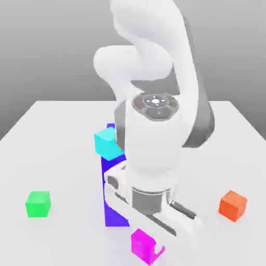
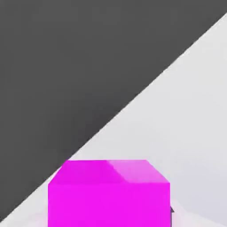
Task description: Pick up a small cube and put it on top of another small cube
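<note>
The small magenta-pink cube (image 1: 141, 243) sits near the table's front edge, just in front of the tall purple-blue block (image 1: 112, 197). My gripper (image 1: 148, 248) reaches down over it, its white fingers (image 1: 159, 250) pressed against the cube's sides, shut on it. In the hand view the magenta cube (image 2: 108, 193) sits close up against the pale table. Three other small cubes are in the exterior view: a cyan cube (image 1: 108, 143) resting on top of the purple-blue block, a green cube (image 1: 38, 203) and an orange cube (image 1: 232, 205).
The green cube lies on the table at the exterior view's left, the orange one at its right. The tall purple-blue block stands right behind my hand. The white arm rises over the table's middle. In the hand view the table's edge (image 2: 133, 104) runs diagonally against dark ground.
</note>
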Tool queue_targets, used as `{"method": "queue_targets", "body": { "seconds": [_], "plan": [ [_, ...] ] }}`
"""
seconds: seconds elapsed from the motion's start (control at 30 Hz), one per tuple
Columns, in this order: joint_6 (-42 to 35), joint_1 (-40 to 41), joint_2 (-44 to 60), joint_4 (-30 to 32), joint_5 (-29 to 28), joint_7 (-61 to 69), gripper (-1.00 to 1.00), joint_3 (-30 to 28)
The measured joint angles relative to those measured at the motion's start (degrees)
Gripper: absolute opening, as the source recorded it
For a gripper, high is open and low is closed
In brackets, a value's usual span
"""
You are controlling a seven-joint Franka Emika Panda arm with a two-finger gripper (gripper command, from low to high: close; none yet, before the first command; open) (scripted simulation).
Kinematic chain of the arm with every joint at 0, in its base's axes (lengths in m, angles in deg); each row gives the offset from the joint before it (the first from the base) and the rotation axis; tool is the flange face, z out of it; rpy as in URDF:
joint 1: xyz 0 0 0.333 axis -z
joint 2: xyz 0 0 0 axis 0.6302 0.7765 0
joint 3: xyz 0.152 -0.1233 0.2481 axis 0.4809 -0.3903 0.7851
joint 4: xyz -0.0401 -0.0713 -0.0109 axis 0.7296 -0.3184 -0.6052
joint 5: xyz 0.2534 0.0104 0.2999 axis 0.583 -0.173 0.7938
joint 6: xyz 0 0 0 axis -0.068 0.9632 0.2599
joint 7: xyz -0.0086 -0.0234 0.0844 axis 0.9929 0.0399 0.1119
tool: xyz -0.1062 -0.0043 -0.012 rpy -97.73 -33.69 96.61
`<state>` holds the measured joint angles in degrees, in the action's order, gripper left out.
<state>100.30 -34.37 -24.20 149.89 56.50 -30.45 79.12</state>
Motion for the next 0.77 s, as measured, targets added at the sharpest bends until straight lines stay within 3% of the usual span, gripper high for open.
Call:
{"method": "queue_targets", "body": {
  "seconds": [0.27,0.47,0.63,0.67,0.77],
  "plan": [
    [1.53,6.24,-7.59,8.79,2.89,-20.73,-1.0,-10.42],
    [3.17,17.19,-13.67,15.71,2.17,-39.65,-1.0,-16.67],
    [11.77,20.13,-6.64,17.32,7.68,-41.67,-1.0,-14.66],
    [13.44,20.67,-4.84,17.24,9.07,-40.75,1.0,-13.74],
    [13.44,20.67,-4.84,17.24,9.07,-40.75,1.0,-13.74]
  ]
}}
